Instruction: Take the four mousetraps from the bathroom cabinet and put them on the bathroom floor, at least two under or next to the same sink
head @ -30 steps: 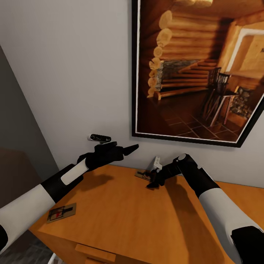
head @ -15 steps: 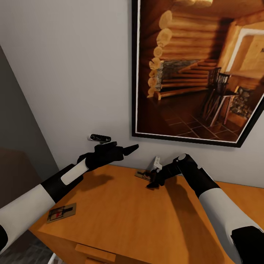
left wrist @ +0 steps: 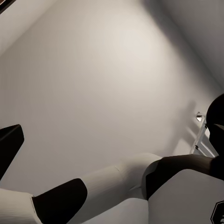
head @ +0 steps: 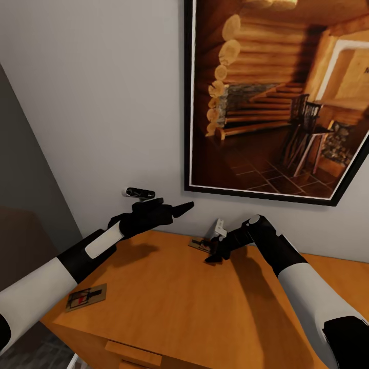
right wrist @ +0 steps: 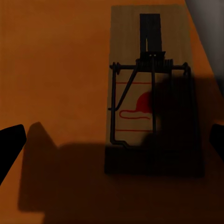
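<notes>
Two mousetraps lie on the orange-brown cabinet. One mousetrap sits at the front left corner. The other mousetrap lies at the back by the wall, with my right gripper just above it. In the right wrist view this mousetrap shows its wire and red mark, and my right gripper is open, its fingertips wide apart on either side and clear of the board. My left gripper hovers open and empty above the cabinet's back left, pointing at the wall; one fingertip shows in its wrist view.
A large framed picture of a log cabin interior hangs on the white wall above the cabinet. A wooden drawer handle shows below the front edge. A dark grey surface borders the cabinet's left side.
</notes>
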